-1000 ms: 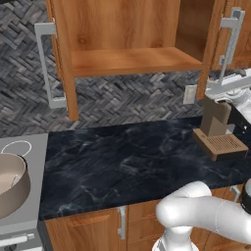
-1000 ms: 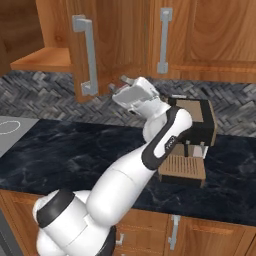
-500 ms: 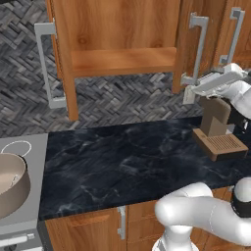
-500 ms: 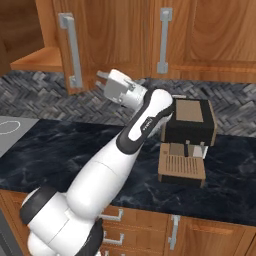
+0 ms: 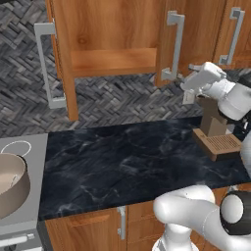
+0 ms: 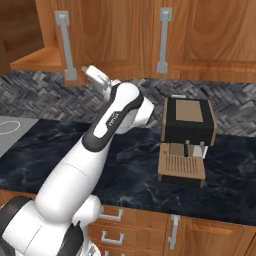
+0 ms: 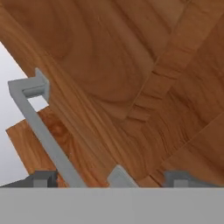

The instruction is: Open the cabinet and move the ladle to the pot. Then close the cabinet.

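The cabinet's left door (image 5: 61, 98) stands wide open, its bar handle (image 5: 46, 63) facing out. Its right door (image 5: 196, 29) is swung most of the way across the opening, and the wooden shelf (image 5: 115, 61) still shows between the two. My gripper (image 5: 188, 81) (image 6: 91, 73) is at the lower end of the right door's handle (image 5: 174, 46) (image 6: 65, 47). In the hand view that handle (image 7: 41, 127) runs down between my spread fingertips (image 7: 43, 178), so the gripper (image 7: 109, 180) is open. The pot (image 5: 12, 188) sits at the lower left on the stove. The ladle is partly in view inside the pot.
A brown coffee machine (image 5: 215, 132) (image 6: 187, 125) stands on the dark marble counter (image 5: 122, 157) just right of my arm. A neighbouring cabinet door with its own handle (image 5: 235, 34) (image 6: 162, 40) lies to the right. The stove top (image 5: 19, 147) borders the counter's left end.
The right cabinet door has swung leftward toward shut, and my gripper has travelled with it at its handle. The left door, the pot and the coffee machine have not moved.
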